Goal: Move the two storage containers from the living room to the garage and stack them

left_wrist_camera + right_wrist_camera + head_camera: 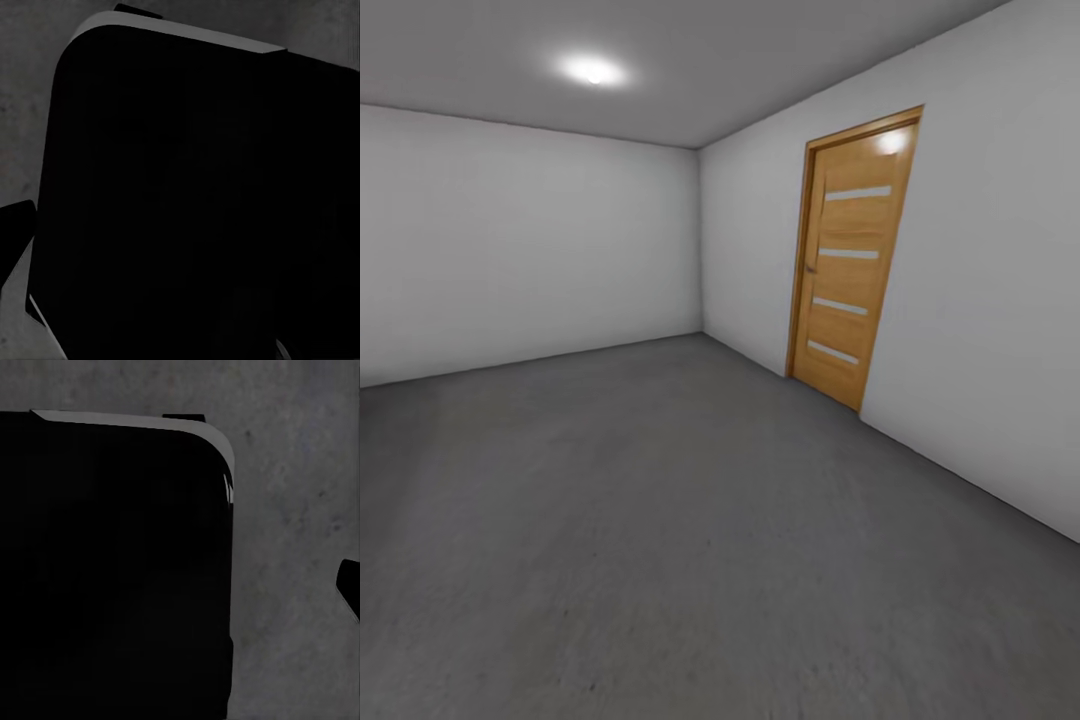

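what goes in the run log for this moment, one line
place: garage, grey concrete floor | seen: white walls, wooden door shut, ceiling light | wrist views: dark robot body above floor | grippers: cannot tell

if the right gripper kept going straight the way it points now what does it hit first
Most likely the grey concrete floor, which lies ahead in the right wrist view beside a large black rounded body, probably the robot's own base. Depth is unclear, and the fingers are hard to make out.

You faced a bare room: plain white walls point(520, 240), a dark grey mottled concrete floor point(660, 540), a closed wooden door point(852, 260) with four pale slats on the right wall, and one glowing ceiling light point(593, 71).
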Robot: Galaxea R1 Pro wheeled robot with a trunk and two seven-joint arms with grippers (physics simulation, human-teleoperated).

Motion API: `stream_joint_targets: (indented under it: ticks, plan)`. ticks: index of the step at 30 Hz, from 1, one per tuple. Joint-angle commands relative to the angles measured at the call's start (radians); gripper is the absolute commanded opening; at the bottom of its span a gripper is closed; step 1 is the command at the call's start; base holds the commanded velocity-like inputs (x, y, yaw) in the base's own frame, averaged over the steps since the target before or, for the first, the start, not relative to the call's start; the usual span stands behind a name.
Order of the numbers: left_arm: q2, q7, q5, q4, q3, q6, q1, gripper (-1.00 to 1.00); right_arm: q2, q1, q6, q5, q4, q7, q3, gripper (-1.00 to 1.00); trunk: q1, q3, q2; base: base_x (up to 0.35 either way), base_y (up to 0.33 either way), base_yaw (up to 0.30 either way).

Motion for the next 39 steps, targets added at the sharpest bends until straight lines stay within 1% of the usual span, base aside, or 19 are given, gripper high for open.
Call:
stream_joint_targets:
  ticks: [1,39]
  plan:
    - [0.0,0.001,0.003,0.0,0.005,-0.001,0.0,1.0,0.0,0.0,-0.005,0.0,0.001,0.0,0.0,1.0,0.001,-0.001,0.0,0.323,0.0,0.0]
    - [0.0,0.002,0.003,0.0,0.004,-0.001,0.0,1.0,0.0,0.0,-0.005,0.0,0.001,0.0,0.0,1.0,0.001,-0.001,0.0,0.323,0.0,0.0]
